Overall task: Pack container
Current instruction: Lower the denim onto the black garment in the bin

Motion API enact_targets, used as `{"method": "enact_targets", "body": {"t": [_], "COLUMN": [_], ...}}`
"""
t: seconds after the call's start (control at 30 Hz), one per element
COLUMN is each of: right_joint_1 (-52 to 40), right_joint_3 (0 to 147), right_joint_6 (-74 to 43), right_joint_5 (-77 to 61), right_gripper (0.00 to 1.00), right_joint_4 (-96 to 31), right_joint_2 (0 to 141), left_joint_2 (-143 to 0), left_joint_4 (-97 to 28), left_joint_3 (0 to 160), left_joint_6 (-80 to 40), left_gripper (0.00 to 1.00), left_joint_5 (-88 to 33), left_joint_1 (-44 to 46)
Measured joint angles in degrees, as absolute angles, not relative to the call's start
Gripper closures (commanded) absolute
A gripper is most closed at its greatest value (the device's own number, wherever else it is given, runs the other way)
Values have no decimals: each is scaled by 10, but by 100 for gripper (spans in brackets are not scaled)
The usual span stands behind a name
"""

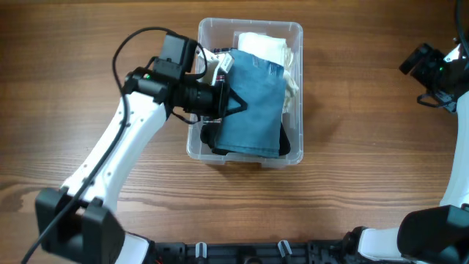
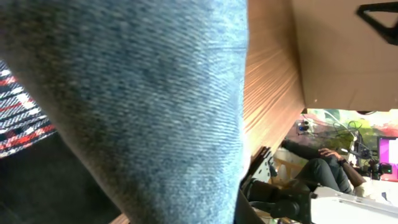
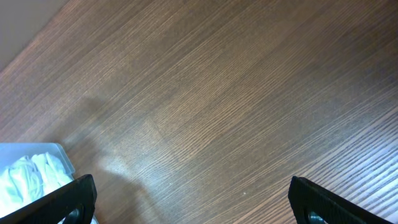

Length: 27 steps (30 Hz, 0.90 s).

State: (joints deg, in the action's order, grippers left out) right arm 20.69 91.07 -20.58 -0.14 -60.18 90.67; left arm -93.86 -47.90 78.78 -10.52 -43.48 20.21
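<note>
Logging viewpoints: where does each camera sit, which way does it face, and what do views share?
Overhead: above the table, looking straight down at the container; both arms show, the left tool closed on the denim garment's edge.
Left wrist: lens nearly against the denim garment, plaid fabric beside it, table beyond; its own tool unclear.
Right wrist: looks down on the table; the open right tool frames the bottom edge.
Shared: overhead and right wrist both show the white cloth in the container.

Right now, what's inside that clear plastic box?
Folded blue denim is held above the box, white cloth at the far end, dark fabric beneath, plaid cloth at its left edge. The denim hides the floor of the container and anything lower.
</note>
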Motion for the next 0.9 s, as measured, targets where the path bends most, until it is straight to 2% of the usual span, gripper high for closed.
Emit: {"method": "enact_targets", "body": {"t": [0.17, 0.4, 0.43, 0.53, 0.57, 0.6, 0.63, 0.9], "right_joint_1": [207, 207, 207, 207, 207, 207, 207, 207], "right_joint_3": [911, 911, 911, 911, 911, 911, 911, 911], "right_joint_6": [-206, -206, -206, -206, -206, -206, -206, -206], "right_joint_5": [-1, -1, -1, -1, -1, -1, -1, -1], "right_gripper": [0, 0, 0, 0, 0, 0, 0, 0], "right_joint_4": [-602, -602, -602, -602, -602, -602, -602, -602], "right_joint_2": [907, 907, 907, 907, 907, 907, 907, 907], "left_joint_2": [-978, -994, -995, -995, -995, -995, -996, -994], "left_joint_4": [-487, -561, -572, -598, -605, -615, -621, -623], "left_joint_3": [790, 795, 795, 795, 795, 795, 795, 801], "left_joint_6": [-99, -97, -97, -96, -94, -95, -95, -79], "left_gripper": [93, 90, 85, 63, 48, 19, 2, 0], "left_joint_5": [-435, -394, -386, -369, -363, -356, -349, -356], "left_joint_1": [199, 174, 168, 150, 143, 138, 132, 120]}}
